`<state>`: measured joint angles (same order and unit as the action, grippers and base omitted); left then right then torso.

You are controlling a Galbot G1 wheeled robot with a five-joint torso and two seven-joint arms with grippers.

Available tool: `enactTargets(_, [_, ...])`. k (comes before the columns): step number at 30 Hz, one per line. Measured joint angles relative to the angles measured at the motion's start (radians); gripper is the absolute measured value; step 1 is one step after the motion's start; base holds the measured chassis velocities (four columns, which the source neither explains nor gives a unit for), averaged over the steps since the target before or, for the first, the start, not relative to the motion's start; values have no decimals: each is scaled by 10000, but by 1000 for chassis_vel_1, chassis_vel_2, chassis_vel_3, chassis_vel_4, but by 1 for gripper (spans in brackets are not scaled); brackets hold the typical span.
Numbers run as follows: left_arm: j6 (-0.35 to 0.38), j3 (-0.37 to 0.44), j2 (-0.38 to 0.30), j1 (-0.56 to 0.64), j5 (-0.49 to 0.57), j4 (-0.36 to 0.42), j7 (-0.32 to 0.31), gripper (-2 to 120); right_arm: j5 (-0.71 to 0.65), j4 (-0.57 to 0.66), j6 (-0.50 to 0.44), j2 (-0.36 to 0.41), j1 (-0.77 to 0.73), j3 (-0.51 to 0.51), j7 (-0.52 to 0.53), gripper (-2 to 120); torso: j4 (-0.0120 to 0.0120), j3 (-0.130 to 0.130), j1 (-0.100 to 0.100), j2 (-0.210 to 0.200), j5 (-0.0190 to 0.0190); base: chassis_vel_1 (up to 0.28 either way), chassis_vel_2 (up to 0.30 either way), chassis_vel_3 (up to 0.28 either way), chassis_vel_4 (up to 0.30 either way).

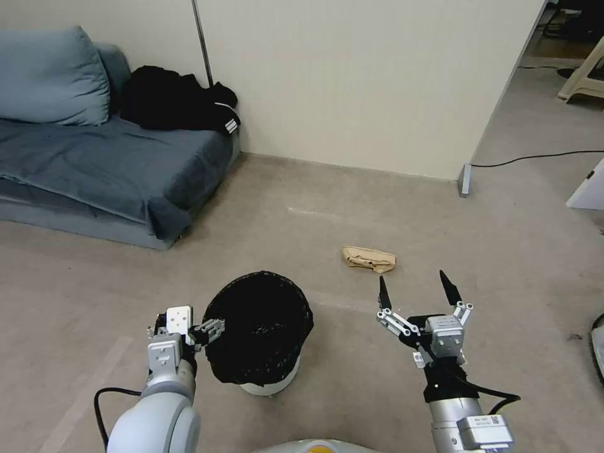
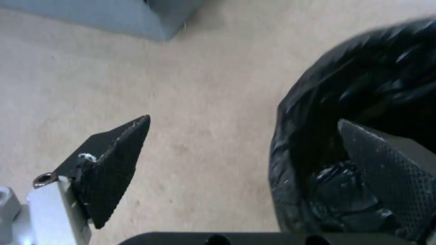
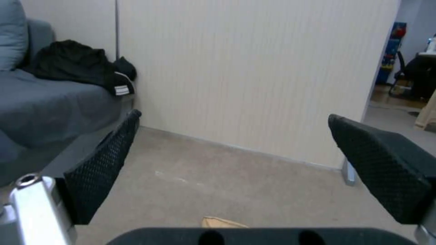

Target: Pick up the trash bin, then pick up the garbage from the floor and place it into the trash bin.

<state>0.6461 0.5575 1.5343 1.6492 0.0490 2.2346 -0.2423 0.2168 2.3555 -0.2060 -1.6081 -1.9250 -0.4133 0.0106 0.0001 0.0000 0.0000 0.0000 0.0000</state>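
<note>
A lounge corner of an office-like interior: a low blue-grey sofa (image 1: 107, 170) with a cushion (image 1: 50, 78) and a black garment (image 1: 179, 100) stands against a cream partition wall (image 1: 352, 82). Beige carpet (image 1: 283, 220) runs past the partition toward chairs and a trailing cable (image 1: 535, 157).

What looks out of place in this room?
A crumpled tan paper wad lies loose on the bare floor, ahead of the open right tool. The bin stands upright with the open left tool straddling its rim. A black garment is heaped on the sofa.
</note>
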Motion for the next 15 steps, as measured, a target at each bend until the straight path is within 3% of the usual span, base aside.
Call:
enactTargets(5, [166, 160, 86, -361, 353, -758, 47, 100, 19, -18, 22, 0, 0, 91, -15, 100, -1, 0, 1, 0, 0, 0, 0, 0, 0])
enactTargets(15, [471, -102, 148, -422, 777, -1088, 554, 97, 135, -108, 38, 0, 6, 224, -62, 100, -1, 0, 0, 0, 0, 0, 0, 0, 0])
